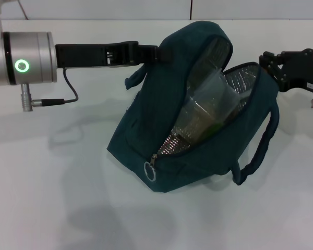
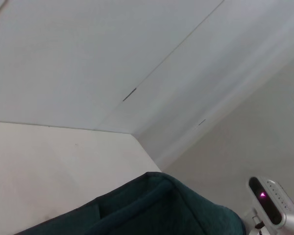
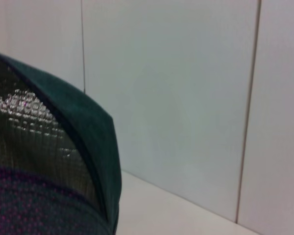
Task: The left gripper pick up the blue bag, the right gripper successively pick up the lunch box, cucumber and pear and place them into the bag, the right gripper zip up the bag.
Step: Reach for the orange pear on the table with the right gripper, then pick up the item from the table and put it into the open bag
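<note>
My left gripper (image 1: 146,53) is clamped on the blue bag (image 1: 146,135), holding it propped on the table (image 1: 41,198), lunch box (image 1: 208,104) inside. Right gripper (image 1: 268,65) sits near the rim, can't tell its state. Bag could slump if I slip.

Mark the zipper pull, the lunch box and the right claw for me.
zipper pull (image 1: 150,171), head view, on the metal ring.
lunch box (image 1: 206,107), head view, on its clear wall inside the blue bag.
right claw (image 1: 265,61), head view, at its tips.

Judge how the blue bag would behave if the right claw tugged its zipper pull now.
The blue bag looks floppy: its fabric sags and creases. It would probably drag rather than zip cleanly unless the left claw, at its handle, holds firm. The lunch box inside may bulge the opening.
</note>
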Robot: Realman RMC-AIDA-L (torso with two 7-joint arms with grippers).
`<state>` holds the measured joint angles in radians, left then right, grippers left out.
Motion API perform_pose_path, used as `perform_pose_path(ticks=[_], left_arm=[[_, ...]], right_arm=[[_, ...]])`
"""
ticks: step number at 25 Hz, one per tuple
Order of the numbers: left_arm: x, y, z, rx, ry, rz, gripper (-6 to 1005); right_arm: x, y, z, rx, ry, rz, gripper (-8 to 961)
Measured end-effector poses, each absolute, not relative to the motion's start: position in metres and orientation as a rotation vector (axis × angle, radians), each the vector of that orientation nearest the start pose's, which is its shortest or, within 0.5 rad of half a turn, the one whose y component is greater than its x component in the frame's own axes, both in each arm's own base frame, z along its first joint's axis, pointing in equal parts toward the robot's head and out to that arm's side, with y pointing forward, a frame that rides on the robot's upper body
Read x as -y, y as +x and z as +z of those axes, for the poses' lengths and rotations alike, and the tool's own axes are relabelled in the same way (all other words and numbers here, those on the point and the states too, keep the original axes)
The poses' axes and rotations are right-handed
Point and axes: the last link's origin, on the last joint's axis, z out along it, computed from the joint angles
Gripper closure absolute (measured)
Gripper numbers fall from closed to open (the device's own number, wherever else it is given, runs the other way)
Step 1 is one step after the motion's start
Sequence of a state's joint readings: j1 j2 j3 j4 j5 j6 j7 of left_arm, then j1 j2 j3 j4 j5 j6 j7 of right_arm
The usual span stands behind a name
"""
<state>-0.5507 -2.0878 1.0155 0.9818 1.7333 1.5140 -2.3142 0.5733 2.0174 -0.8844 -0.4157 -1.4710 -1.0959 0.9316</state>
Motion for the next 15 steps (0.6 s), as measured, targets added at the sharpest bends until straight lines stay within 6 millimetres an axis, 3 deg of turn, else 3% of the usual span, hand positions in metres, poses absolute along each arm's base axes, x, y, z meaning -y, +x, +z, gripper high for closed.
perform_pose_path(ticks=[9,15], left_arm=[[-0.358,-0.167,0.017,1.382,-2.658,-0.915,926],[-0.356,-0.167,0.018,1.384,-2.656,-0.932,926]], right_arm=[[-0.388,0.277,0.004,-0.373,-2.305,0.613,926],[-0.381,0.269,0.032,-0.345,-2.262,0.745,922]])
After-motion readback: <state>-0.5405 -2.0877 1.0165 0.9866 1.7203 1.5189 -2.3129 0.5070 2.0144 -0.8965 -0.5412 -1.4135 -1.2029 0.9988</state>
